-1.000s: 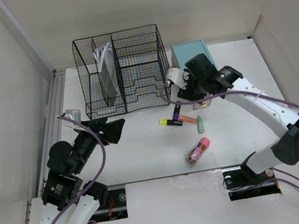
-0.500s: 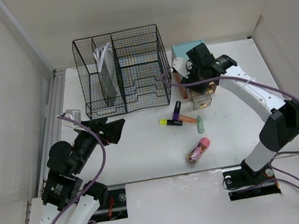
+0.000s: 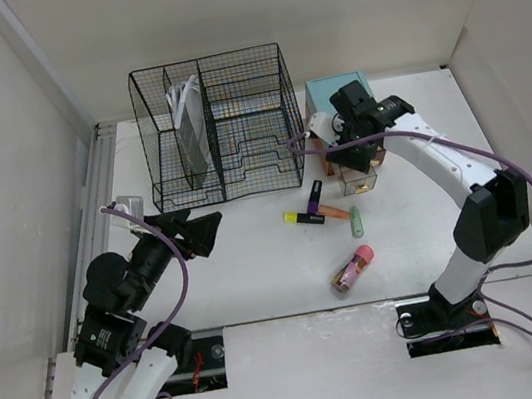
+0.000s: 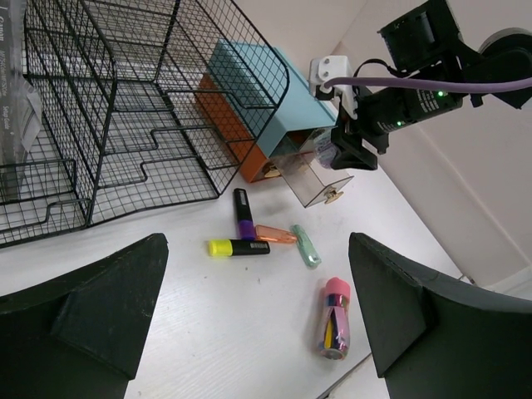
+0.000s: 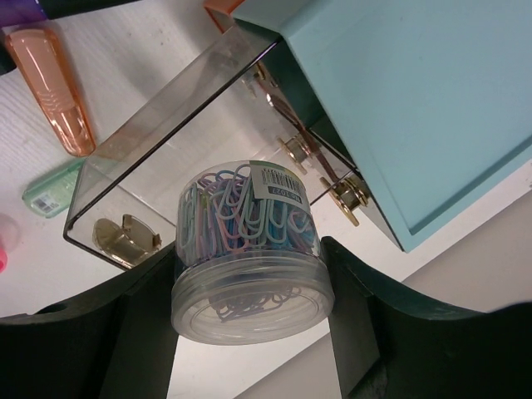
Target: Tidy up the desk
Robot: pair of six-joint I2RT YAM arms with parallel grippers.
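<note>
On the white desk (image 3: 257, 272) a teal drawer box (image 3: 335, 92) stands with its clear drawer (image 3: 357, 177) pulled out. My right gripper (image 5: 251, 283) is shut on a clear round jar of pastel paper clips (image 5: 249, 249) and holds it just over that clear drawer (image 5: 166, 125), beside the teal box (image 5: 416, 100). At the left, my left gripper (image 4: 259, 283) stands wide open above bare desk with nothing between its fingers. From above, the right gripper (image 3: 337, 138) hides the jar.
A black wire-mesh organizer (image 3: 216, 126) with papers stands at the back left. In front of the drawer lie a yellow highlighter (image 3: 301, 218), a purple one (image 3: 314, 192), an orange one (image 3: 333, 213) and a green one (image 3: 357, 222). A pink-capped tube (image 3: 352, 269) lies nearer.
My right arm has moved slightly down and to the right with the jar, over the open drawer. The left arm has not moved.
</note>
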